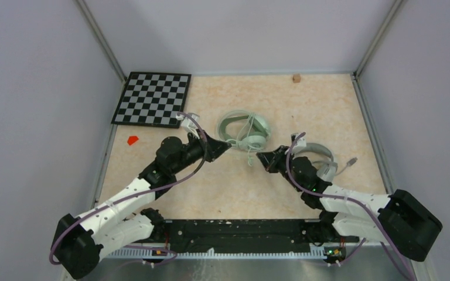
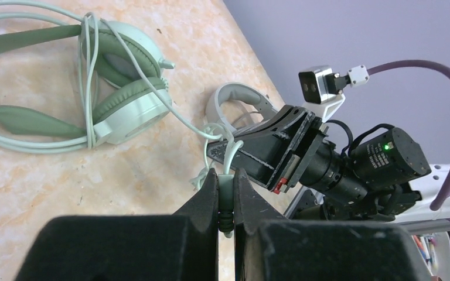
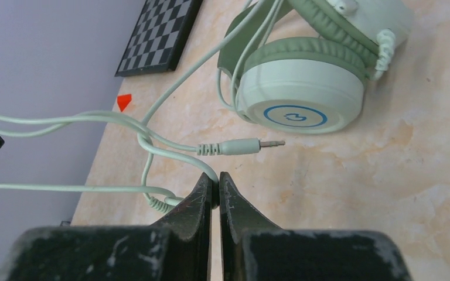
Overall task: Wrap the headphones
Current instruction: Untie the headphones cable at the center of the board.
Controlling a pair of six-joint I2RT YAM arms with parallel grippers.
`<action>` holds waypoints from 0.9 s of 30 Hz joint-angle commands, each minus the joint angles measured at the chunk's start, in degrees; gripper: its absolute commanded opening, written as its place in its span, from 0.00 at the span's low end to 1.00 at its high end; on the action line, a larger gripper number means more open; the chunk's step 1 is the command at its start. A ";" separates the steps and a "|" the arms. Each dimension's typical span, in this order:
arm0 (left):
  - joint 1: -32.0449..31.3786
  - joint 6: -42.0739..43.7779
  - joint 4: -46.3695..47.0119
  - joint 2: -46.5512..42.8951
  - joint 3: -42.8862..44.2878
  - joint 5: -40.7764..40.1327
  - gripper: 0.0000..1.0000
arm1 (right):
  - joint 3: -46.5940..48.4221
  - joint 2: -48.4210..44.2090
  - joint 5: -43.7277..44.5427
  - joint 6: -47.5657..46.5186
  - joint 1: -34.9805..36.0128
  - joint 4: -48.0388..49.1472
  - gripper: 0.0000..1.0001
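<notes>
The mint-green headphones [image 1: 245, 132] lie at mid-table, their pale-green cable [image 3: 88, 119] looped over the band and trailing toward the arms. My left gripper [image 2: 227, 175] is shut on a pale-green moulded piece of that cable [image 2: 227, 190]. Just right of it, my right gripper [image 3: 214, 177] is shut on the thin cable close to its jack plug [image 3: 249, 144], which hangs free above the table. The round cup [image 3: 302, 96] sits just beyond. The white headphones [image 1: 322, 157] rest beside the right arm, partly hidden by it. In the top view the two grippers [image 1: 227, 146] [image 1: 261, 157] face each other.
A chessboard [image 1: 152, 98] lies at the back left with a small red piece [image 1: 132, 140] in front of it. A small brown block [image 1: 296, 78] sits at the far edge. Grey walls close in the table on three sides.
</notes>
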 commanded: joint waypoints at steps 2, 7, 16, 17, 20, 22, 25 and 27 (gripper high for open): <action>0.31 -2.60 6.29 -3.62 -0.11 -4.79 0.00 | -6.75 -4.94 10.02 4.60 -0.65 0.26 0.00; 0.32 -4.49 10.00 -5.60 -3.57 -8.94 0.00 | -8.32 -11.86 12.28 4.94 -0.65 -2.10 0.00; 0.31 0.79 16.56 2.95 -0.56 3.21 0.00 | -5.71 -12.70 -1.71 -10.24 -0.68 3.33 0.24; 0.30 1.57 16.59 3.90 -0.14 4.48 0.00 | -4.38 -14.43 -3.66 -12.72 -0.67 0.54 0.28; 0.31 3.19 16.44 5.92 0.41 7.72 0.00 | -1.28 -21.06 -5.45 -20.71 -0.62 -6.12 0.40; 0.31 4.20 16.04 6.74 0.68 8.93 0.00 | -0.57 -23.30 -7.20 -28.29 -0.65 -4.80 0.47; 0.31 5.15 15.74 7.46 1.07 9.78 0.00 | 3.62 -19.91 -12.50 -37.41 -0.74 -6.17 0.51; 0.32 5.66 15.13 7.93 1.66 10.61 0.00 | 7.58 -18.11 -16.49 -41.26 -0.74 -9.92 0.53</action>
